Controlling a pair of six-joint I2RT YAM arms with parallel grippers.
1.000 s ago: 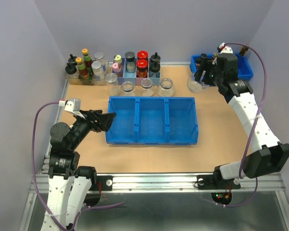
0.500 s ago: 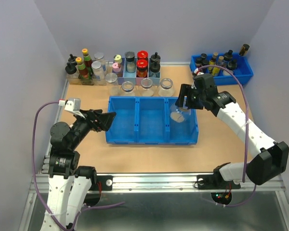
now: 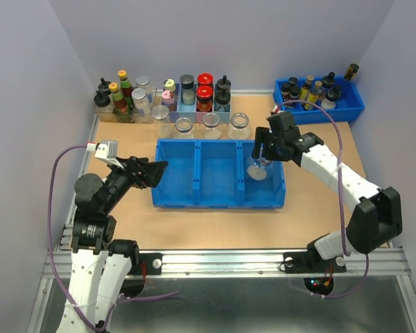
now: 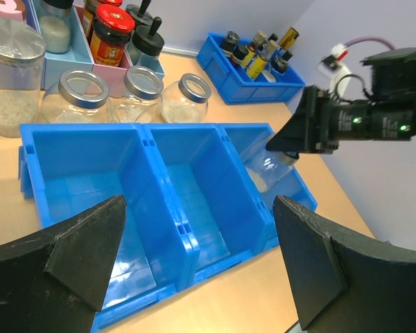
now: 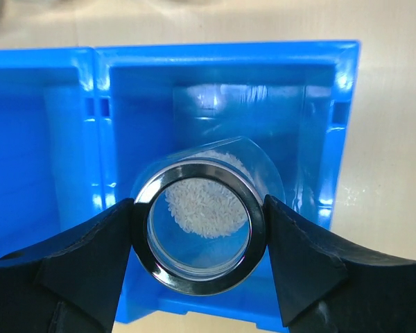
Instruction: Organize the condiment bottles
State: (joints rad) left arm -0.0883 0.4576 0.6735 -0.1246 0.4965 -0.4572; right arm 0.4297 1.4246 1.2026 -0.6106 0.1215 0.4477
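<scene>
My right gripper [image 3: 263,154] [image 5: 200,229] is shut on a clear glass jar [image 3: 257,168] [image 5: 200,225] by its silvery rim. White grains lie in the jar's bottom. The jar hangs tilted in the right compartment of the blue three-part bin [image 3: 222,142] [image 5: 222,52]; it also shows in the left wrist view as the held jar [image 4: 267,173]. Three open jars [image 3: 211,124] [image 4: 144,87] stand in a row behind the bin, and a lidded jar [image 3: 161,114] [image 4: 14,76] stands left of them. My left gripper [image 3: 149,173] [image 4: 197,270] is open and holds nothing, at the bin's left end.
A small blue tray [image 3: 353,104] of dark bottles sits at the back right. A pale rack [image 3: 187,107] with red-, pink- and black-capped bottles stands along the back wall, beside a cluster of bottles [image 3: 118,100] at the back left. The bin's left and middle compartments hold nothing.
The right arm has carried the jar from beside the small blue tray leftward and down into the bin's right compartment. The left arm has not moved.
</scene>
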